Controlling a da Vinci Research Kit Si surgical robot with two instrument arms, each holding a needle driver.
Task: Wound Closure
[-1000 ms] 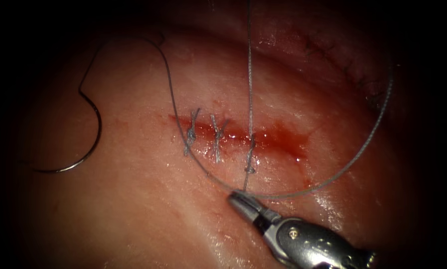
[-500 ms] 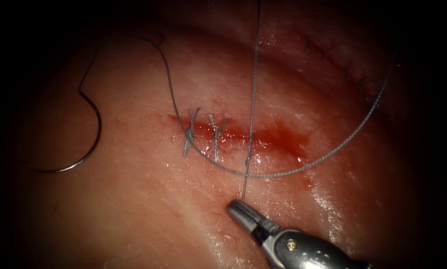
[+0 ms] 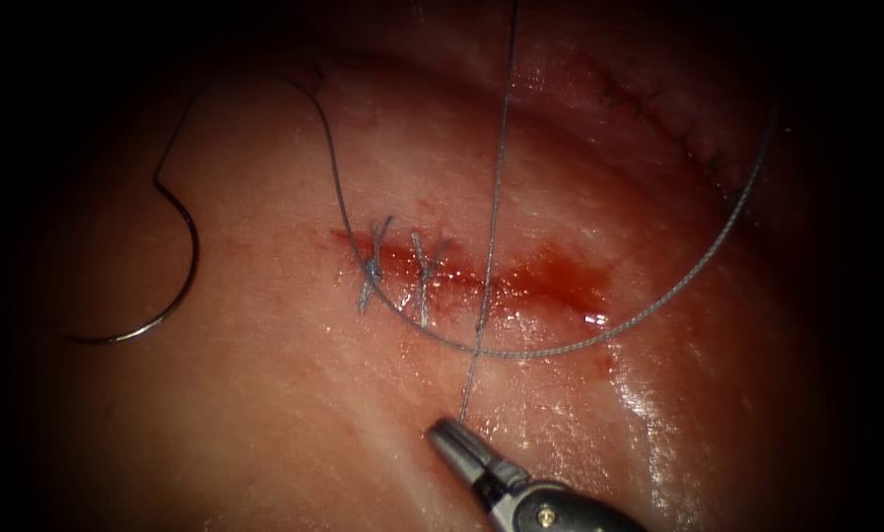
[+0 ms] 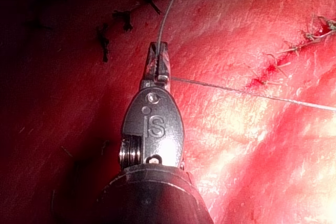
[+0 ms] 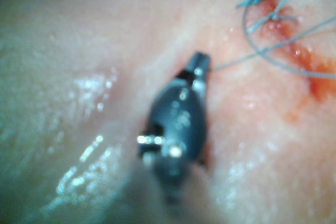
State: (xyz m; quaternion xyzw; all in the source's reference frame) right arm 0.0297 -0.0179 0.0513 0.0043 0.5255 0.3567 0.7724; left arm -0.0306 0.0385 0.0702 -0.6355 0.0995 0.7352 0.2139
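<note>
My right tool [image 3: 446, 431] reaches in below the cut [image 3: 550, 278], its jaws shut on the thread [image 3: 492, 222], as the right wrist view confirms [image 5: 200, 64]. That strand runs taut from its tip up across the cut and out at the top. In the left wrist view my left tool [image 4: 159, 57] is shut on the same thread [image 4: 170, 3]. The curved needle [image 3: 177, 291] lies free on the tissue left of the cut, held by neither tool and not in the tissue. Two tied stitches [image 3: 373, 261] [image 3: 424, 274] cross the cut's left part.
A slack loop of thread [image 3: 658, 300] sweeps from the needle over the stitches and around to the right. Red fluid [image 3: 560, 271] pools in the open right part of the cut. An older line of dark stitches [image 3: 683, 128] sits on the tissue at the upper right.
My right tool has drawn down and to the left with the thread end, stretching the strand across the cut. The slack loop has slid upward, towards the cut.
</note>
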